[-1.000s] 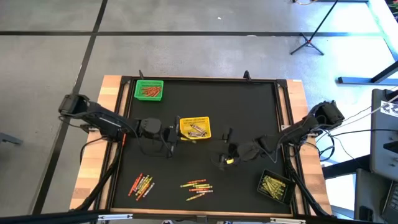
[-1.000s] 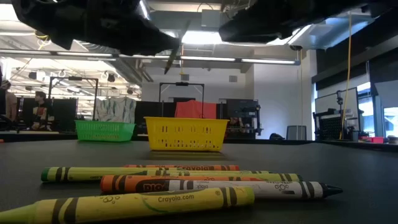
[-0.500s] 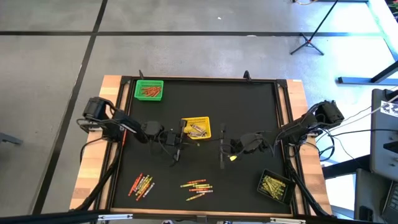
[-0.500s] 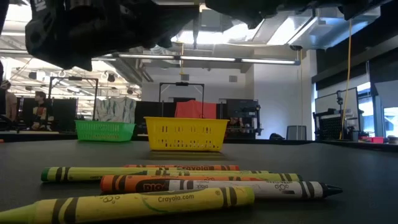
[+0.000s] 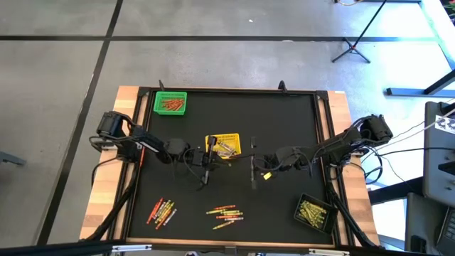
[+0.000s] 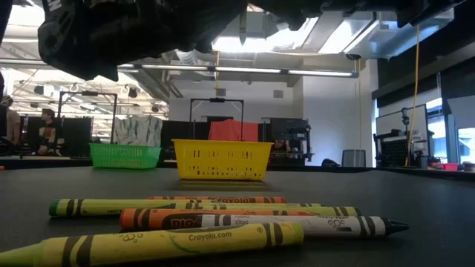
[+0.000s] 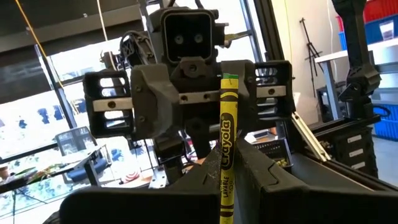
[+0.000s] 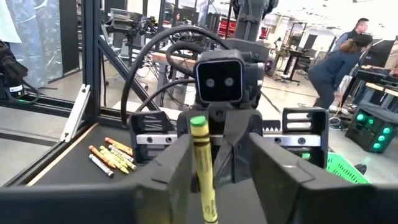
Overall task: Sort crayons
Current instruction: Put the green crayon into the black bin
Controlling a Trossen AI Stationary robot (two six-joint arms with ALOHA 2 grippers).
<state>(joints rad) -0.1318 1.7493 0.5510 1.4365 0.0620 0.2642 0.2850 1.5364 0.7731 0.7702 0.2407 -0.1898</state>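
The black table [image 5: 284, 121] carries green [image 5: 170, 103], yellow [image 5: 223, 145] and black [image 5: 313, 212] baskets and loose crayons [image 5: 225, 215].

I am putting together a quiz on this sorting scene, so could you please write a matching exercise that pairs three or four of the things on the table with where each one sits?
Things:
1. green basket
2. yellow basket
3. black basket
4. left gripper

Places:
A. near right corner of the table
B. middle of the table
C. far left corner of the table
D. just in front of the yellow basket, on its left side

Pairs: 1-C, 2-B, 3-A, 4-D
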